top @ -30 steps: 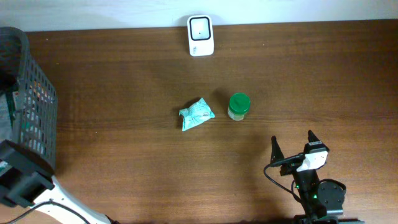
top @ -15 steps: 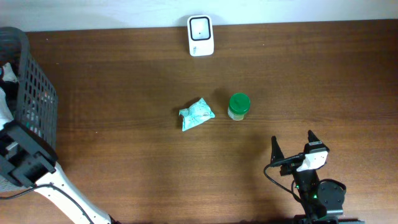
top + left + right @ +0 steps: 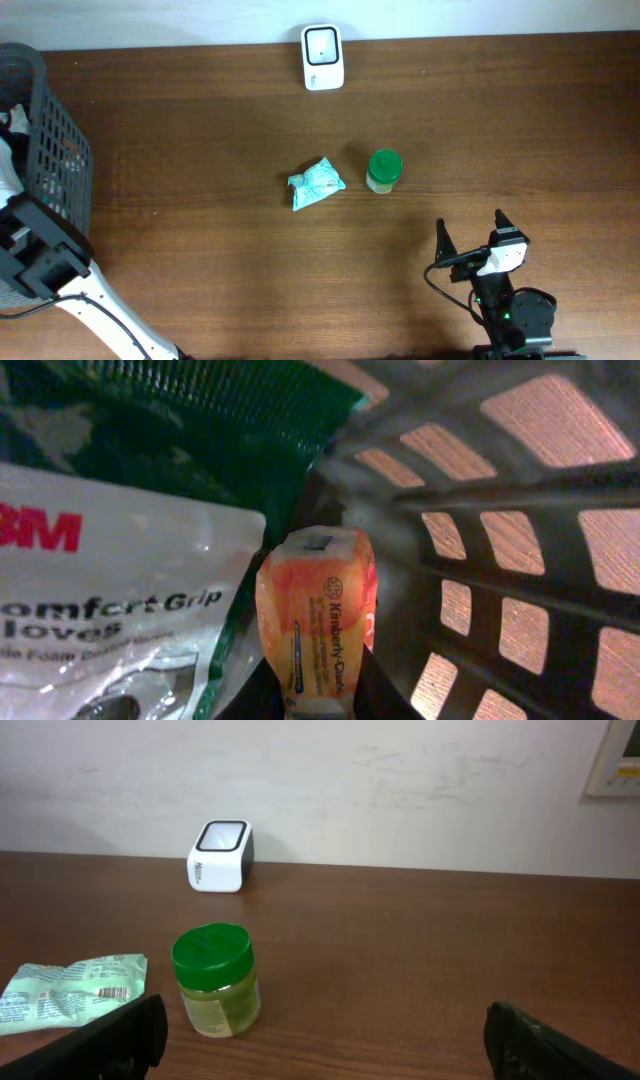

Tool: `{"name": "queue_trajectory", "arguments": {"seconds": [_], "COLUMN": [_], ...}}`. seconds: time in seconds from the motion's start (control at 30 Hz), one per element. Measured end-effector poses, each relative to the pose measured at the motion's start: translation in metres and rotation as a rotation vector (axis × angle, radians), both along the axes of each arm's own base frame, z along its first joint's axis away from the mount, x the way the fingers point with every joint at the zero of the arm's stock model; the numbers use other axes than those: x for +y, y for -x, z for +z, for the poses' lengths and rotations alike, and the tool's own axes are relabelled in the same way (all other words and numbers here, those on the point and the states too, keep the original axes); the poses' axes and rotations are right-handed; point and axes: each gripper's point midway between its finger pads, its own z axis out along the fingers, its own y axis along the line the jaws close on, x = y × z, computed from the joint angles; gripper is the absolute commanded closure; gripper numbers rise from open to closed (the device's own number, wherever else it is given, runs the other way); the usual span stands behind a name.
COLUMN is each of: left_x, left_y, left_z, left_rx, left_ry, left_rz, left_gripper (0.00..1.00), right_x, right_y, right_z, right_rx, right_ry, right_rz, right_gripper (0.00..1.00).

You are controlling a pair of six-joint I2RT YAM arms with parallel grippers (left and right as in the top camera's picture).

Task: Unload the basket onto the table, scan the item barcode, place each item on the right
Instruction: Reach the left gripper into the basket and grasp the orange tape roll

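Brown tabletop (image 3: 200, 250) with scanner (image 3: 322, 57) at back edge; pick step in hand, left gripper (image 3: 313, 680) down inside basket (image 3: 55, 150) pinching orange packet (image 3: 318, 610), right gripper (image 3: 470, 222) spread wide and idle; next, likely: lift straight up clear of basket, turn barcode toward scanner.

The table (image 3: 200, 220) is dark brown wood grain, the basket (image 3: 60, 140) a black grid, the scanner (image 3: 322, 57) white with a pale, black-rimmed face, the jar (image 3: 384, 170) green-lidded over pale yellow, the packet (image 3: 316, 184) teal and white — and the pack (image 3: 318, 615) orange and white with blue print.
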Motion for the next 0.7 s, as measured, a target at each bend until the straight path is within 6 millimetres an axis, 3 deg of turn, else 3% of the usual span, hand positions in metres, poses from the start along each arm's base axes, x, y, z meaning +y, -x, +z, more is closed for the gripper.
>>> {"name": "queue_trajectory", "arguments": {"seconds": [0.1, 0.13, 0.23, 0.27, 0.3, 0.33, 0.47, 0.57, 0.67, 0.7], "left_x": [-0.003, -0.003, -0.005, -0.009, -0.012, -0.019, -0.058, -0.100, -0.163, -0.174], "left_y": [0.003, 0.003, 0.006, 0.011, 0.016, 0.026, 0.059, 0.072, 0.072, 0.071], "left_z": [0.015, 0.035, 0.102, 0.140, 0.167, 0.203, 0.297, 0.331, 0.331, 0.328], "left_rx": [-0.005, -0.028, -0.125, -0.178, -0.219, -0.270, -0.419, -0.469, -0.442, -0.426], "left_ry": [0.003, -0.006, -0.066, -0.103, -0.125, -0.151, -0.213, -0.220, -0.166, -0.153], "left_rz": [0.020, 0.036, 0.059, 0.074, 0.082, 0.095, 0.102, 0.050, -0.076, -0.099], "left_gripper": [0.84, 0.85, 0.85, 0.85, 0.86, 0.86, 0.86, 0.86, 0.86, 0.86], "right_x": [0.000, 0.000, 0.000, 0.000, 0.000, 0.000, 0.000, 0.000, 0.000, 0.000], "right_y": [0.000, 0.000, 0.000, 0.000, 0.000, 0.000, 0.000, 0.000, 0.000, 0.000], "right_z": [0.000, 0.000, 0.000, 0.000, 0.000, 0.000, 0.000, 0.000, 0.000, 0.000], "right_rx": [0.000, 0.000, 0.000, 0.000, 0.000, 0.000, 0.000, 0.000, 0.000, 0.000], "right_ry": [0.000, 0.001, 0.001, 0.001, 0.000, 0.001, 0.000, 0.000, 0.000, 0.000], "right_rz": [0.000, 0.000, 0.000, 0.000, 0.000, 0.000, 0.000, 0.000, 0.000, 0.000], "right_gripper": [0.02, 0.02, 0.02, 0.02, 0.02, 0.02, 0.02, 0.02, 0.02, 0.02]}}
